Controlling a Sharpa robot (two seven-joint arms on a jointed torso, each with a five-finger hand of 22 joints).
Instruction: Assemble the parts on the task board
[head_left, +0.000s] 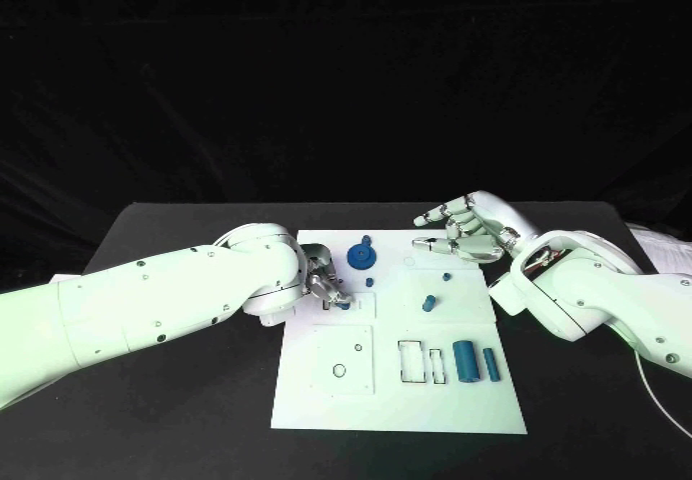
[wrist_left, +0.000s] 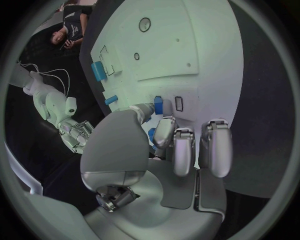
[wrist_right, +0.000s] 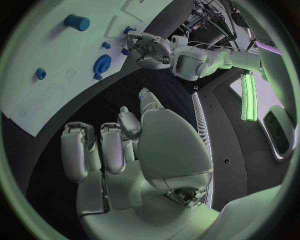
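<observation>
The white task board (head_left: 397, 395) lies in the middle of the black table. My left hand (head_left: 323, 286) is low over the board's left side and pinches a small blue part (wrist_left: 158, 105) between thumb and finger, beside a small rectangular slot (wrist_left: 179, 103). My right hand (head_left: 469, 230) hovers over the board's far right corner with fingers apart and nothing in it. A blue gear (head_left: 361, 257) lies on the far part of the board. A small blue peg (head_left: 428, 299) stands near the middle.
A large blue cylinder (head_left: 464, 360) and a thin blue rod (head_left: 492, 365) lie at the board's near right, beside outlined slots (head_left: 413, 362). Another small blue piece (head_left: 446, 276) sits below the right hand. Bare black table (head_left: 173, 420) surrounds the board.
</observation>
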